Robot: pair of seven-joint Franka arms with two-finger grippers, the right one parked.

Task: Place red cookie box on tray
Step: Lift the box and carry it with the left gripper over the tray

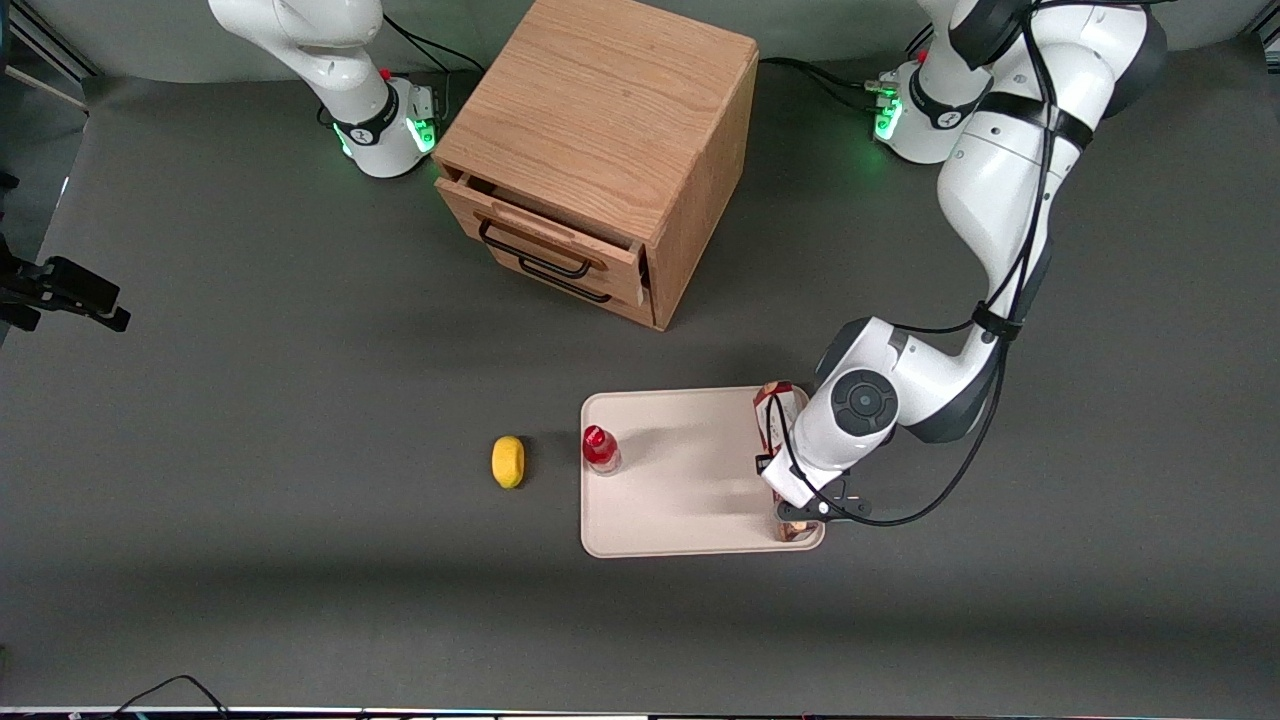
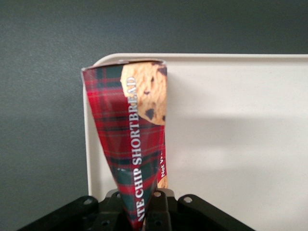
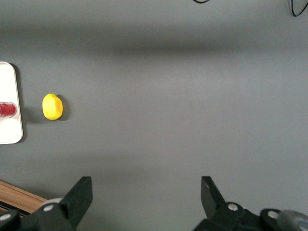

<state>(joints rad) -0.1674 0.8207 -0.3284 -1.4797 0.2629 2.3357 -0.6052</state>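
The red cookie box [image 1: 776, 412], in red tartan print with a cookie picture, lies lengthwise along the edge of the cream tray [image 1: 690, 480] that faces the working arm's end of the table. My left gripper [image 1: 803, 508] is over the box's middle. In the left wrist view the gripper [image 2: 142, 211] is shut on the red cookie box [image 2: 130, 139], which looks pinched narrow between the fingers. One end of the box reaches a corner of the tray [image 2: 240, 144]. Whether the box rests on the tray or hangs just above it cannot be told.
A small red-capped bottle [image 1: 600, 448] stands on the tray's edge toward the parked arm's end. A yellow lemon [image 1: 508, 461] lies on the grey table beside it. The wooden drawer cabinet [image 1: 600, 150], top drawer slightly out, stands farther from the front camera.
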